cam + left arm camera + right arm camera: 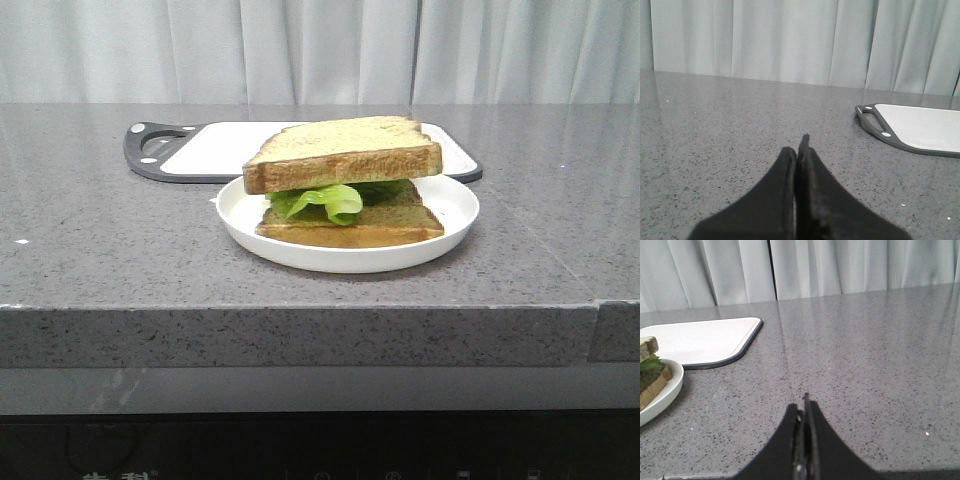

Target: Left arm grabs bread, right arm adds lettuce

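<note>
A white plate [452,195] in the middle of the counter holds a stacked sandwich. The thick bread slice [345,150] lies on top, tilted a little. The green lettuce [330,200] sits under it, sticking out at the front. A thinner matching slice [350,228] is at the bottom. In the right wrist view the plate [667,395], lettuce [649,363] and bread edge [647,345] show at one side. My left gripper [799,145] is shut and empty over bare counter. My right gripper [802,407] is shut and empty, apart from the plate. Neither gripper shows in the front view.
A white cutting board with a dark rim and handle [150,150] lies behind the plate; it also shows in the left wrist view [920,127] and the right wrist view [705,340]. Grey curtains hang behind the speckled counter. The counter's front edge [300,310] is near.
</note>
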`<move>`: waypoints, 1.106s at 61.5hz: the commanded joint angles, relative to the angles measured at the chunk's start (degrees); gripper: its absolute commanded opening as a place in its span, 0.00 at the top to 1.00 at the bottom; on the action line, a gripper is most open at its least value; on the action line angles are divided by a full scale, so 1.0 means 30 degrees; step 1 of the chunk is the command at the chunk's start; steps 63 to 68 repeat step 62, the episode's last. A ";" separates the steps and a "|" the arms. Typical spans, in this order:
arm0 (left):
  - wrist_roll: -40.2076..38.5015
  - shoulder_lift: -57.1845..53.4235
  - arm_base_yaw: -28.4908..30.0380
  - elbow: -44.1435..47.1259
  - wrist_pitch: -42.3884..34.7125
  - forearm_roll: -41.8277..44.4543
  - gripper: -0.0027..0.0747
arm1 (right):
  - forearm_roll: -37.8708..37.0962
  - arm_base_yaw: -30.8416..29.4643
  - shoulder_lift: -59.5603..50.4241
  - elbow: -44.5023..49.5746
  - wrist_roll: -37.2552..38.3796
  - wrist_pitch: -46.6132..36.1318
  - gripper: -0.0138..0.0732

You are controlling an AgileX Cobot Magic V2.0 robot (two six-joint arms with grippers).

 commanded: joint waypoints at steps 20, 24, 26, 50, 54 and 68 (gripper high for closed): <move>-0.0095 -0.0355 -0.0135 0.0086 -0.1675 -0.0024 0.99 | -0.0375 -0.0039 -0.0445 -0.0038 0.0119 -0.2347 0.98; -0.0095 -0.0355 -0.0135 0.0086 -0.1675 -0.0024 0.99 | -0.0375 -0.0039 -0.0445 -0.0038 0.0119 -0.2379 0.98; -0.0095 -0.0355 -0.0135 0.0086 -0.1675 -0.0024 0.99 | -0.0375 -0.0039 -0.0445 -0.0038 0.0119 -0.2362 0.98; -0.0095 -0.0355 -0.0135 0.0086 -0.1675 -0.0024 0.99 | -0.0375 -0.0039 -0.0427 -0.0038 0.0119 -0.2363 0.98; -0.0095 -0.0355 -0.0135 0.0086 -0.1675 -0.0024 0.99 | -0.0375 -0.0039 -0.0427 -0.0038 0.0119 -0.2363 0.98; -0.0095 -0.0355 -0.0135 0.0086 -0.1675 -0.0024 0.99 | -0.0375 -0.0039 -0.0427 -0.0038 0.0119 -0.2363 0.98</move>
